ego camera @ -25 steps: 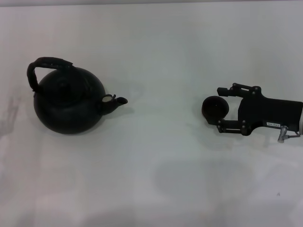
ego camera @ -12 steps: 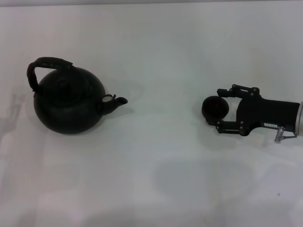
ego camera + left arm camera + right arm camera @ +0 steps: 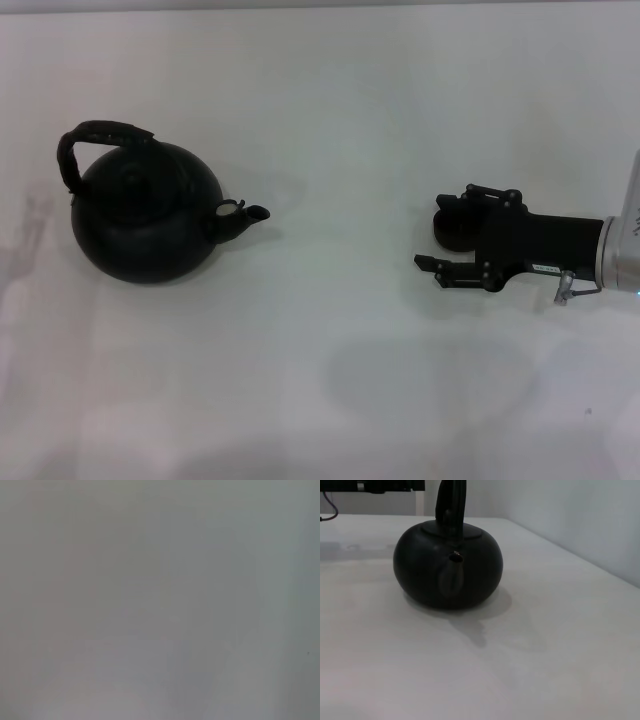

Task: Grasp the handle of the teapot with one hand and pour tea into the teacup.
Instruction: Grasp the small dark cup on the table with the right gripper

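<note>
The black round teapot (image 3: 140,225) stands on the white table (image 3: 330,120) at the left, its stubby spout (image 3: 246,214) pointing right. Its arched handle (image 3: 100,135) curves over the top. The small dark teacup (image 3: 456,227) stands at the right. My right gripper (image 3: 432,232) lies low at the cup, open, one finger on each side, and the cup is partly hidden by it. The right wrist view shows the teapot (image 3: 447,575) spout-on with the handle (image 3: 451,502) upright; the cup is out of that view. The left gripper is out of view.
The left wrist view shows only a plain grey surface. In the right wrist view a pale wall (image 3: 570,515) runs along the table's far edge, and dark equipment (image 3: 385,485) sits behind the teapot. Bare table lies between teapot and cup.
My right gripper has slid left toward the teapot, so its fingers now reach along and past the teacup. The cup and teapot have stayed in place.
</note>
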You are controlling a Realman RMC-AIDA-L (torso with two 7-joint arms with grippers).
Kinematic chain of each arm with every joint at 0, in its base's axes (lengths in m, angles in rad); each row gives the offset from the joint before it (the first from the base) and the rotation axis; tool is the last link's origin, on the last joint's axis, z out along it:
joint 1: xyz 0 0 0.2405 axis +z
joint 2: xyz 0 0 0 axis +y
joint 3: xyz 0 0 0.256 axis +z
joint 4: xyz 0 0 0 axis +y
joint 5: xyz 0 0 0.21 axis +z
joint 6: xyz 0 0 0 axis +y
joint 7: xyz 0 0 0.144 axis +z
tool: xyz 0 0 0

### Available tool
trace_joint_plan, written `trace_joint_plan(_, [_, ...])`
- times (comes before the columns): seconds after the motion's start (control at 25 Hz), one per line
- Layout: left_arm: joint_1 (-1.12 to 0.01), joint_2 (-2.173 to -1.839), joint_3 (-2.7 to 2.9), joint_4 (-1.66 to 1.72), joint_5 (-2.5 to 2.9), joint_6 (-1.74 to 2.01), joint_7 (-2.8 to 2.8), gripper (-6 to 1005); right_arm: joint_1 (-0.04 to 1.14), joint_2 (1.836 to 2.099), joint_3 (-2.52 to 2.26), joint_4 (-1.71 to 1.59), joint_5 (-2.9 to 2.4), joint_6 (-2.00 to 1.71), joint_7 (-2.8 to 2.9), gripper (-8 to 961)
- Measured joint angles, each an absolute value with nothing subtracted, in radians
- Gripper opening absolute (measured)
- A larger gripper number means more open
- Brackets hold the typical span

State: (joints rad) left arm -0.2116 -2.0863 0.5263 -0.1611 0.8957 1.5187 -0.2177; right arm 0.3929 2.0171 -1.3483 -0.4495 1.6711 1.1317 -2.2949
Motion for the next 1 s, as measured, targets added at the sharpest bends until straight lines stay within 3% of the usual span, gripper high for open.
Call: trace_joint_plan(1.0, [-0.212,-2.083,0.521,-0.153,0.896,1.512,-0.218,769,0.386,2.014,-1.345,-0.452,1.693,1.101,-2.296,759])
